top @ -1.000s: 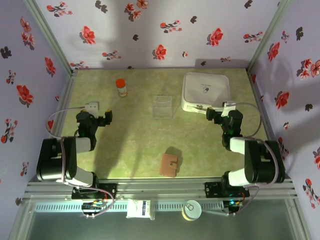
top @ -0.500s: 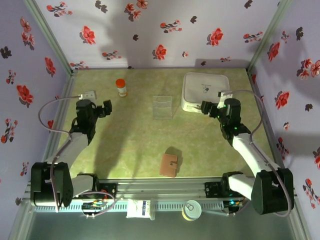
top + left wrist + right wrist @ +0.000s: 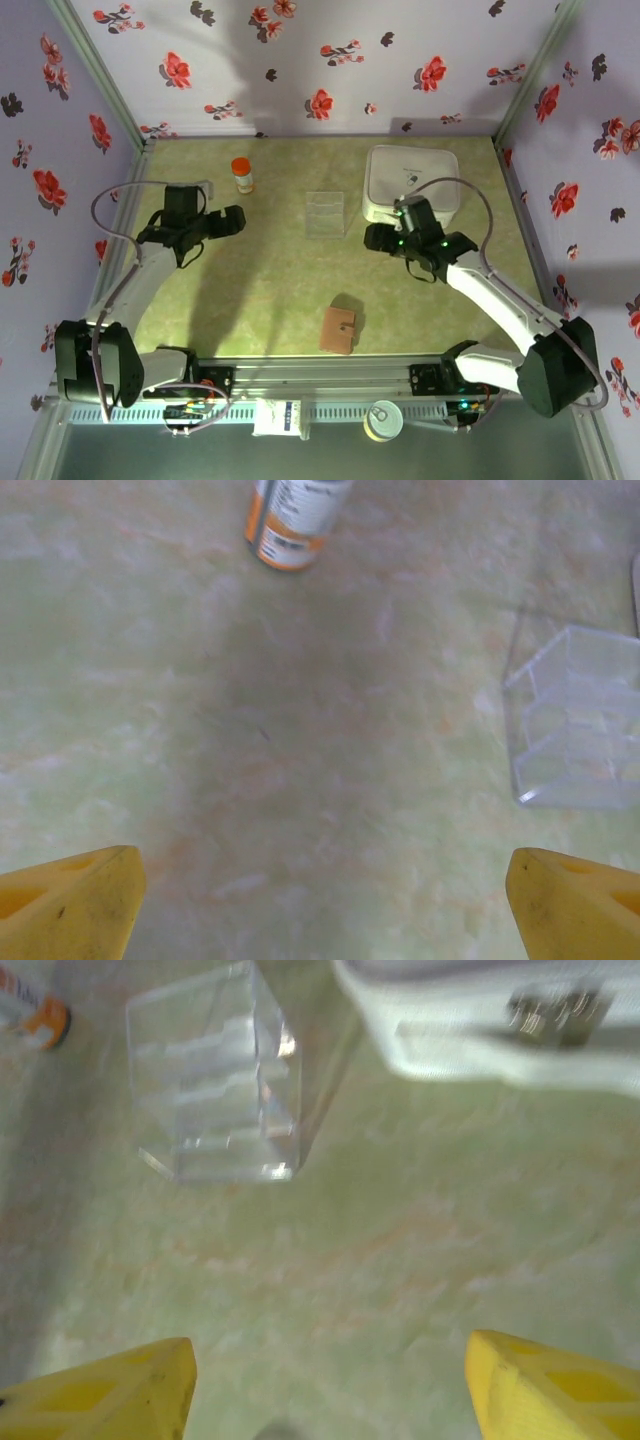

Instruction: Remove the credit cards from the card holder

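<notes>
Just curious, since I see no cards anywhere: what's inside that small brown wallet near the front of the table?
Only the reddish-brown outside of the card holder shows; it appears to lie folded shut on the table. Whatever it holds is covered.

Closed card holder at front centre, left tool and right tool flanking clear stand

Left arm and right arm: white link shells, black joints and wrists, thin grey cables looping alongside, yellow wedge-shaped jaws.
</notes>
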Available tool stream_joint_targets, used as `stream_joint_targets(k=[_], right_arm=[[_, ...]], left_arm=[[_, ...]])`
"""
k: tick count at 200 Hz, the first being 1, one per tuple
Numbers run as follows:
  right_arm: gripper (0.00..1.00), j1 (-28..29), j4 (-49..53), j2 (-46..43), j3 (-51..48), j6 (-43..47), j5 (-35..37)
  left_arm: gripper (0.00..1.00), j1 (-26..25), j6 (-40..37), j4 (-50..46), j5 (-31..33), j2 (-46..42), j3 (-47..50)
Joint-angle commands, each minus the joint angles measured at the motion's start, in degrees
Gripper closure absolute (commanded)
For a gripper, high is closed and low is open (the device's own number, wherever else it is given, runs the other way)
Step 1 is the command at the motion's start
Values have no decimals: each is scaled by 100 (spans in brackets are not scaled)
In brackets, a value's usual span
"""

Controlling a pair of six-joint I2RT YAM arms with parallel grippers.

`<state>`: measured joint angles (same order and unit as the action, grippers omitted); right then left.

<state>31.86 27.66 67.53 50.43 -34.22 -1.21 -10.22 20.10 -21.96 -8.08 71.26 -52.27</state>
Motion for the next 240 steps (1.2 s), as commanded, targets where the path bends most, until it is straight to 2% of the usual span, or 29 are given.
stream_joint_targets(k=[1, 56, 117, 149, 189, 240], right_arm=[[24, 599, 1115, 46, 203, -809, 553], [13, 2135, 1401, 141, -50, -2357, 1005], [5, 3320, 1237, 1294, 246, -3520, 996], [1, 3615, 973, 1851, 347, -3836, 804], [1, 3832, 900, 2516, 521, -4103, 636], [7, 3885, 1268, 2806, 667, -4165, 687]], left_arm=[[7, -32, 122, -1079, -392, 84, -510], [0, 6, -201, -2100, -362, 87, -1182], [0, 377, -542, -1892, -176, 109, -990], [0, 632, -563, -1861, -194, 7, -860], [0, 817, -615, -1828, -249, -11, -792], [0, 891, -579, -1788, -382, 2, -785]])
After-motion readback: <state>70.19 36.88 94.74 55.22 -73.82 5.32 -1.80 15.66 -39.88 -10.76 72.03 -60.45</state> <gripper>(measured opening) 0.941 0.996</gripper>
